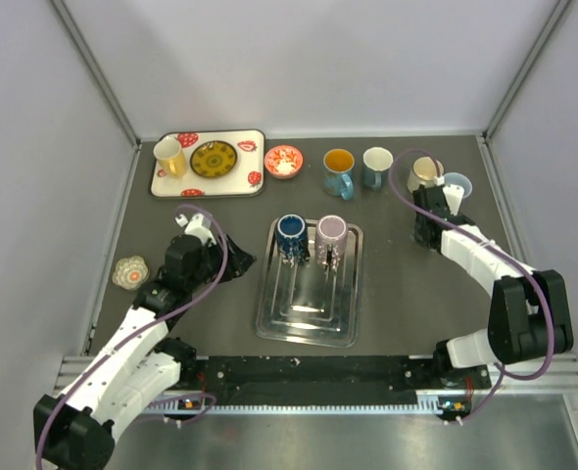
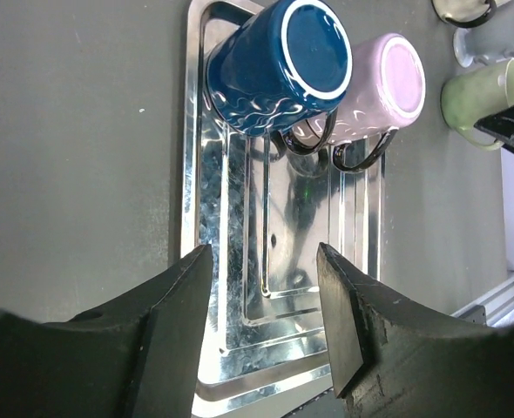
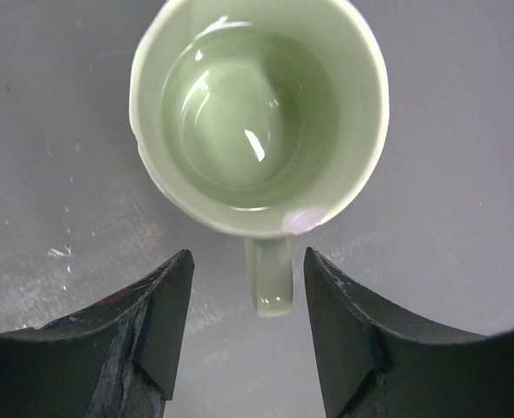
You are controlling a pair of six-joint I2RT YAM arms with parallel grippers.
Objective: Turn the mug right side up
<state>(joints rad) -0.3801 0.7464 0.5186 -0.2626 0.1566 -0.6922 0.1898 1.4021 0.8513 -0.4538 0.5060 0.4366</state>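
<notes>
From above, the green mug [image 1: 425,172] sat at the desk's [image 1: 397,284] far right, with the right gripper [image 1: 424,189] right at it. A blue mug [image 1: 291,232] and a pink mug [image 1: 330,233] stood upside down on the tray [image 1: 307,313]. At the left wrist, the left gripper [image 2: 264,261] hung just left of the tray, jaws wide and empty. At the right wrist, the green mug was upright, and the wide jaws flanked its handle without touching it.
</notes>
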